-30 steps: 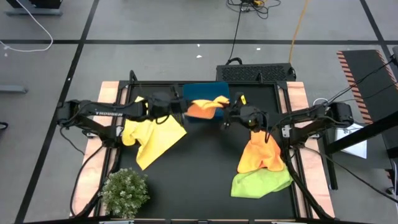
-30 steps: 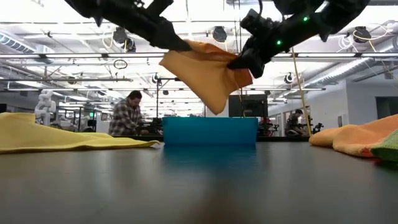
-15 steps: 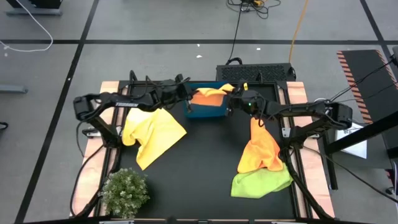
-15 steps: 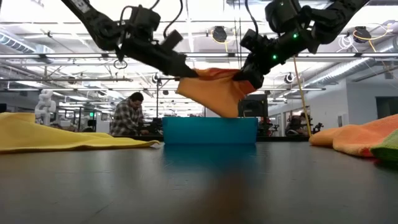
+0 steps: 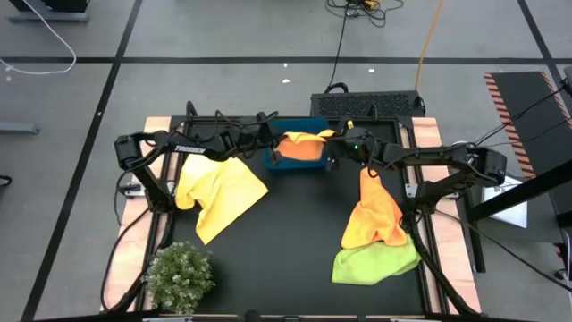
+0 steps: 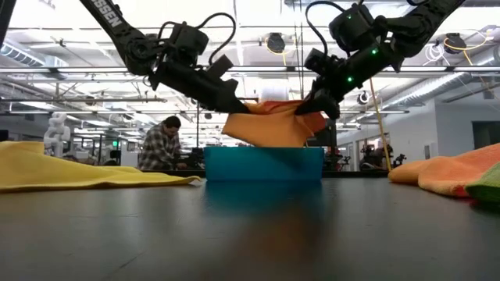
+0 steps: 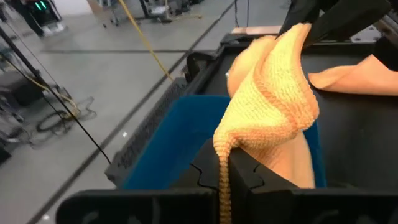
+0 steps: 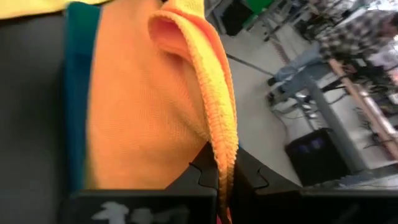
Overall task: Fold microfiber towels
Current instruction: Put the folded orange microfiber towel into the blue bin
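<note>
A folded orange microfiber towel [image 5: 305, 146] hangs between my two grippers over the blue bin [image 5: 284, 164] at the table's far middle. My left gripper [image 5: 271, 144] is shut on its left end and my right gripper [image 5: 332, 150] on its right end. The towel's lower part [image 6: 269, 134] sags down to the bin's rim [image 6: 264, 151]. A yellow towel [image 5: 220, 191] lies spread at the left. Another orange towel [image 5: 374, 215] lies at the right, its near part over a lime green one [image 5: 375, 261]. My left gripper pinches the orange towel's folded left edge [image 7: 222, 163] between its two fingers, several layers thick. The fingers slant down from the table's left. The towel rises from them in a bunched fold and sags over the bin. My right gripper pinches the towel's right hemmed edge [image 8: 225, 163] between its two fingers. It comes slanting down from the table's right. The cloth fans out from the fingers over the bin, slack in the middle [image 6: 269, 125].
A small bushy green plant [image 5: 179, 275] stands at the near left corner. The table's middle [image 5: 295, 224] is bare black surface. In the low view a person [image 6: 160, 144] sits at a bench far behind the table.
Both grippers have carried the orange towel toward the table's far edge and down. It hung clear above the bin a second ago; now its lower part sinks to the bin's rim. Both grippers have stayed shut on it.
</note>
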Controlling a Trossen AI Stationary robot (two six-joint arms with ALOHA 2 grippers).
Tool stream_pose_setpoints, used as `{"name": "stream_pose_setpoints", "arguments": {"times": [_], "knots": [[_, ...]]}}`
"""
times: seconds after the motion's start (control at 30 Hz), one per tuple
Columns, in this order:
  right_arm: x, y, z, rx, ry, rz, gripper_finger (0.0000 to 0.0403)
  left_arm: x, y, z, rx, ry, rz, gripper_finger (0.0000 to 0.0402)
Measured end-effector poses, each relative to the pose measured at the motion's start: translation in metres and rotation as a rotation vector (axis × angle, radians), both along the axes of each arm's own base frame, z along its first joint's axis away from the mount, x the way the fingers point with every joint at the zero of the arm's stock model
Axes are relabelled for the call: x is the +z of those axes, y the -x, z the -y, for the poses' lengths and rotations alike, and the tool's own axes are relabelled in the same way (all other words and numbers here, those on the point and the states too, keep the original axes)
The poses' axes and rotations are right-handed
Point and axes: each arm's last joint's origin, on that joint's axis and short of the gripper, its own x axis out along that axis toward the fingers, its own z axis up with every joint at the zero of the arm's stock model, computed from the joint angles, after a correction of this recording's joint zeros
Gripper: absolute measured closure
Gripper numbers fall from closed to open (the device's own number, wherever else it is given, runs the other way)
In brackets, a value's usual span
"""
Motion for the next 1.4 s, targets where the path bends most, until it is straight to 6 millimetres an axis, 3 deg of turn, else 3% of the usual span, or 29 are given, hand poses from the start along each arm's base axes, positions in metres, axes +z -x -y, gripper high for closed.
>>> {"name": "stream_pose_setpoints", "arguments": {"times": [0.37, 0.53, 0.83, 0.97, 1.2, 1.4], "knots": [[-0.002, -0.003, -0.003, 0.070, -0.115, 0.064, 0.0403, -0.009, 0.000, 0.010, -0.014, 0.068, -0.085, 0.0389], [-0.013, -0.006, -0.003, 0.065, -0.136, 0.022, 0.0403, -0.019, 0.003, 0.011, 0.025, 0.076, -0.171, 0.0345], [-0.023, -0.011, -0.001, 0.081, -0.132, -0.010, 0.0403, -0.017, 0.003, 0.010, 0.079, 0.050, -0.169, 0.0263], [-0.023, -0.011, -0.001, 0.082, -0.133, -0.010, 0.0403, -0.015, 0.001, 0.012, 0.020, 0.040, -0.151, 0.0240], [-0.022, -0.011, -0.001, 0.083, -0.130, -0.001, 0.0403, -0.009, -0.018, 0.054, -0.203, -0.157, -0.159, 0.0202], [-0.020, -0.013, 0.000, 0.074, -0.134, 0.042, 0.0403, -0.003, -0.030, 0.097, -0.223, -0.424, -0.209, 0.0170]]}}
